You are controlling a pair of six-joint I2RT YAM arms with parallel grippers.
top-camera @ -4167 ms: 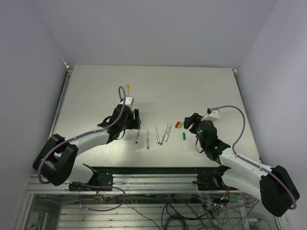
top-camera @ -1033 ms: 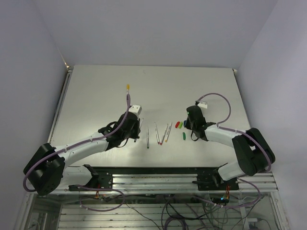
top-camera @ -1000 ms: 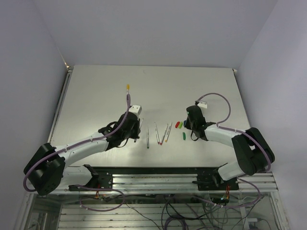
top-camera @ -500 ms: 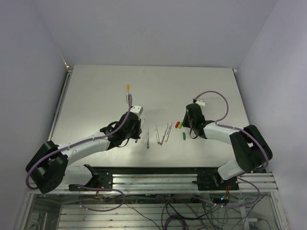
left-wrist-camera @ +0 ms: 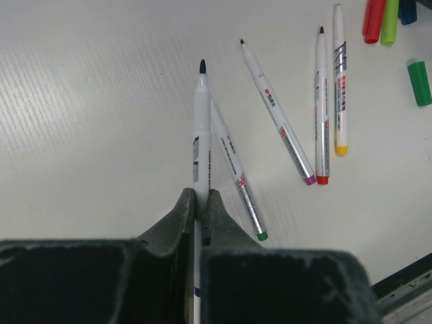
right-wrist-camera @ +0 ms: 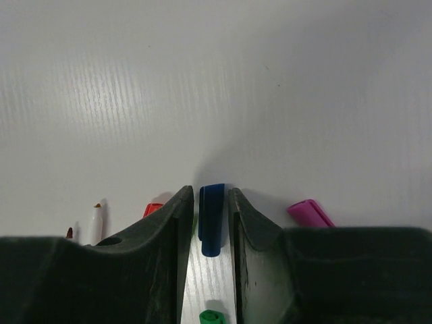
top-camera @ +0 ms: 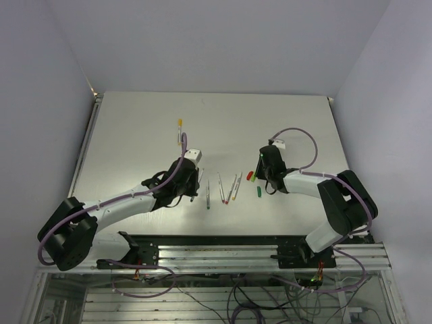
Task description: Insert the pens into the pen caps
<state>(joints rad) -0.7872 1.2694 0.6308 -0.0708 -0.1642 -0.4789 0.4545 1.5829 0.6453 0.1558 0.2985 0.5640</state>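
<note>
My left gripper (left-wrist-camera: 200,196) is shut on a grey-white pen (left-wrist-camera: 202,121) whose dark blue tip points away from the camera, just above the table. Beside it lie several more pens: green-ended (left-wrist-camera: 236,179), magenta-ended (left-wrist-camera: 277,115), red-ended (left-wrist-camera: 322,108) and yellow-ended (left-wrist-camera: 339,81). My right gripper (right-wrist-camera: 210,196) stands narrowly open astride the dark blue pen cap (right-wrist-camera: 211,216), which lies on the table with a slim gap at each finger. Close by lie the magenta cap (right-wrist-camera: 309,212), green cap (right-wrist-camera: 212,316) and red cap (right-wrist-camera: 152,208). A yellow-green cap (left-wrist-camera: 389,23) lies against the red one.
In the top view the loose pens (top-camera: 221,189) lie between the two grippers, left (top-camera: 196,177) and right (top-camera: 262,177). The table's front edge and metal rail (top-camera: 216,239) run just in front of the pens. The left arm's cable arches over the table.
The right gripper has crept a little left and come down at the caps. The left gripper keeps its hold on the pen and has barely moved.
</note>
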